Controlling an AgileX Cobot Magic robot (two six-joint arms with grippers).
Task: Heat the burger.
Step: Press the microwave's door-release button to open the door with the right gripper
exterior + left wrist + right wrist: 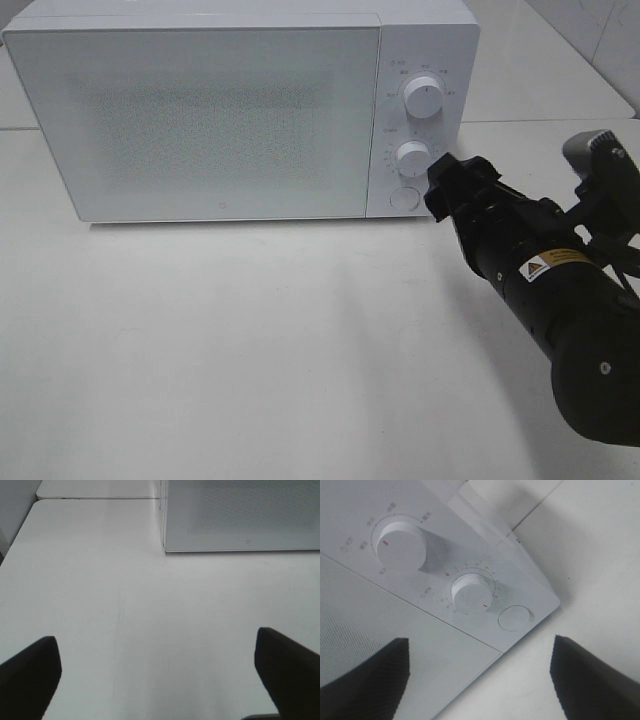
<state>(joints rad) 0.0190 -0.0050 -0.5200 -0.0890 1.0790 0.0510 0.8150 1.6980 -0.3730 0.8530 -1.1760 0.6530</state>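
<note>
White tabletop [250, 340] carries a shut microwave [200, 110]; the burger is out of sight, perhaps inside. The left fingers [30, 675] spread wide, empty. The right fingers [455, 185], open and empty beside the lower dial [412, 157], could slip off or overshoot it. Dial print and the arm's warning label [555, 265] are too small to read.

High view faces microwave [200, 110], wrist views closer (both share it)

I see the shut microwave [200, 120] blocking the back; the bench [250, 350] before it is open, except where my right arm [545, 275] crowds the lower knob [413, 155].
</note>
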